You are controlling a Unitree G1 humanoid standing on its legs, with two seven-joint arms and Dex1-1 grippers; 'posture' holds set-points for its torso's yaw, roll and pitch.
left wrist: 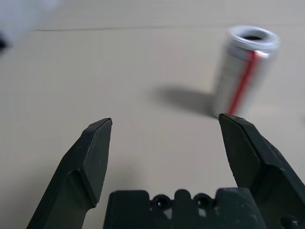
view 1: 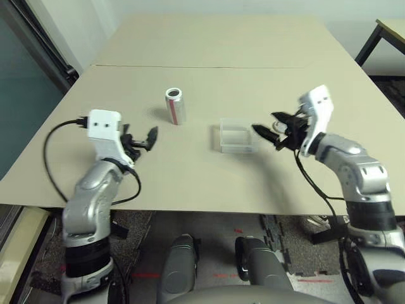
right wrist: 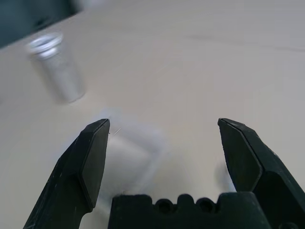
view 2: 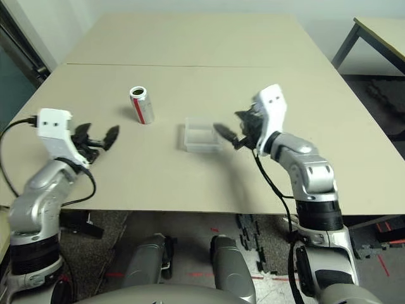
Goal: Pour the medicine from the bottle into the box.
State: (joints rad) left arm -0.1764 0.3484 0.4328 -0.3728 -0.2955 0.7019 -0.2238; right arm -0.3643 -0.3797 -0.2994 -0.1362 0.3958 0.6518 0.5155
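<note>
Past the open left gripper (view 1: pixel 140 140), the nearer one, the upright bottle (view 1: pixel 175 106) stands to the left of the clear box.

The black, two-fingered right pincer (right wrist: pixel 164 119) is wide open. A shiny silver, round bottle (right wrist: pixel 59 71) stands on the tan table (right wrist: pixel 190 86), at ten o'clock from the clear, square plastic box (right wrist: pixel 128 160).

Beyond both grippers (view 1: pixel 152 138) (view 1: pixel 264 134) you have a beige tabletop (view 1: pixel 190 38) crossed by a seam (view 1: pixel 209 66), then a pale wall (view 1: pixel 221 5); past the right one, another table (view 1: pixel 393 28) stands well apart.
</note>
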